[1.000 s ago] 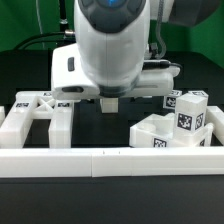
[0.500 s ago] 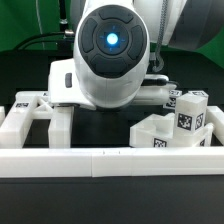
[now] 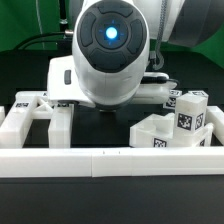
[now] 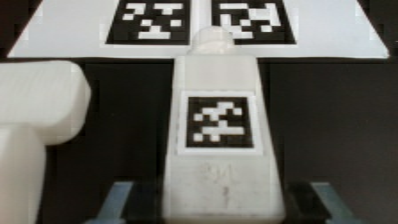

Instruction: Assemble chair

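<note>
In the wrist view a long white chair leg (image 4: 221,110) with a square tag lies flat on the black table. My gripper (image 4: 217,205) straddles its near end, jaws closed on the leg. In the exterior view the arm's round head (image 3: 110,50) hides the gripper and the leg. A white chair frame part (image 3: 35,115) lies at the exterior view's left. A pile of tagged white chair pieces (image 3: 175,125) lies at the exterior view's right.
The marker board (image 4: 71,40) lies beyond the leg's far end in the wrist view. A rounded white part (image 4: 39,100) lies beside the leg. A long low white border wall (image 3: 110,162) runs along the front of the table.
One second ago the leg's end showed below the arm. The arm has since tipped so its round head faces the camera and hides it. It has barely moved in the last half second.
</note>
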`<state>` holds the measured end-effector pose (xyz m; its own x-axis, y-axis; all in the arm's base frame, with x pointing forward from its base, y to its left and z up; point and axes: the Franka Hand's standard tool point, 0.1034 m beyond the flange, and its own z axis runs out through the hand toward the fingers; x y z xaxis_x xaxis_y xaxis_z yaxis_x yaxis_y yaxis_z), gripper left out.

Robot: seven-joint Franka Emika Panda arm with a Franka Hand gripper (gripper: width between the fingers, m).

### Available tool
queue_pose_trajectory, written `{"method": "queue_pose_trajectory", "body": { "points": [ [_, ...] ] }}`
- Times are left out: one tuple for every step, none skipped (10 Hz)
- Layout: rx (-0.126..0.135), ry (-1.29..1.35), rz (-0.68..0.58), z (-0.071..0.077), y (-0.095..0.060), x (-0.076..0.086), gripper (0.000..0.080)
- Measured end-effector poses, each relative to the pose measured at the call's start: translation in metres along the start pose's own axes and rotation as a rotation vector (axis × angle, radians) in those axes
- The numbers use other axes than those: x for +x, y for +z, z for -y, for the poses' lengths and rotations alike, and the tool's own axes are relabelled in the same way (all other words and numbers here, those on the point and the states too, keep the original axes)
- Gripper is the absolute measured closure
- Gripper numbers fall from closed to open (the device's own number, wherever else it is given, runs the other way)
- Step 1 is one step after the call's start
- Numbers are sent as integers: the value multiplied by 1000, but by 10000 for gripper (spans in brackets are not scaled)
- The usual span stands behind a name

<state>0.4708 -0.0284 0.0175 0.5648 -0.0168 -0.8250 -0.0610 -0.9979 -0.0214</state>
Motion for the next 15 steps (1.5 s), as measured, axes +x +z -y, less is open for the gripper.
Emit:
{"method": "queue_pose_trajectory", "body": {
  "points": [
    [8,-1,-3,-1,-12,-6,515],
    [13,-5,-18,1,-26,-11,515],
    [9,2,-35,5,-43,-16,515],
    [4,-3,-63,8,-55,-17,515],
    [4,1,-70,5,-51,-13,515],
    [3,1,-87,5,-52,-11,515],
    [3,2,-87,4,-52,-11,515],
    [3,2,-89,4,-52,-10,515],
    [-6,0,-176,9,-64,0,515],
    [-1,-1,-259,20,-82,-7,515],
    [8,1,-294,28,-98,-20,515],
    [-5,-14,-392,27,-113,-16,515],
    [-7,-11,-482,26,-115,-12,515],
    [-6,-9,-539,25,-114,-12,515],
    [-9,-8,-620,24,-119,-9,515]
  ]
}}
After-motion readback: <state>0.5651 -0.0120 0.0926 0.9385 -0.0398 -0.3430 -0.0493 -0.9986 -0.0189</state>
